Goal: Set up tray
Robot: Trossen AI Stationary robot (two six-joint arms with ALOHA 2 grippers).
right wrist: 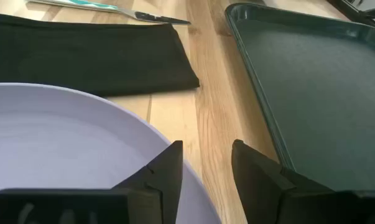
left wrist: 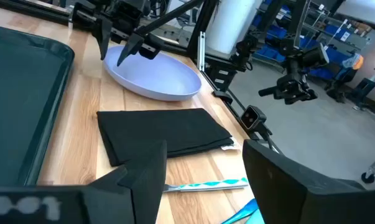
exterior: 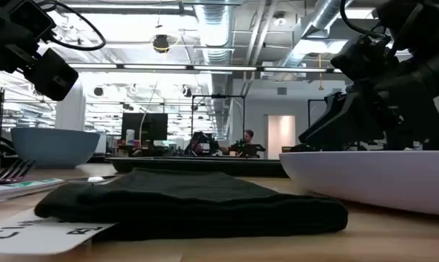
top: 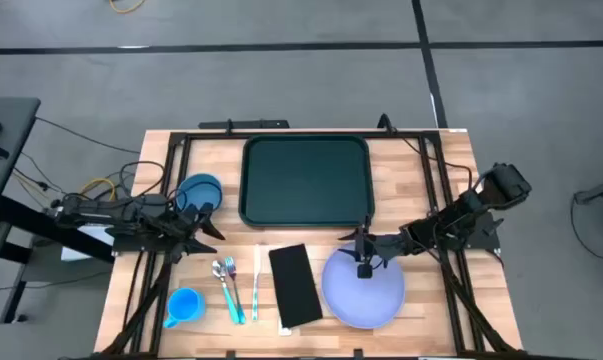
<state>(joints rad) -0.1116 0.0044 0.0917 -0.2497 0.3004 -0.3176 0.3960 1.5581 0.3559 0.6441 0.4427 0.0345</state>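
One dark green tray [top: 305, 180] seen empty just beyond the lavender plate [top: 364, 290], right gripper [top: 364, 262] poised over the plate's far rim, fingers parted, left gripper [top: 206, 222] spread beside the tray.

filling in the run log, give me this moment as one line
stage: tray empty | right gripper: open, at plate rim | left gripper: open, by bowl | napkin: on table
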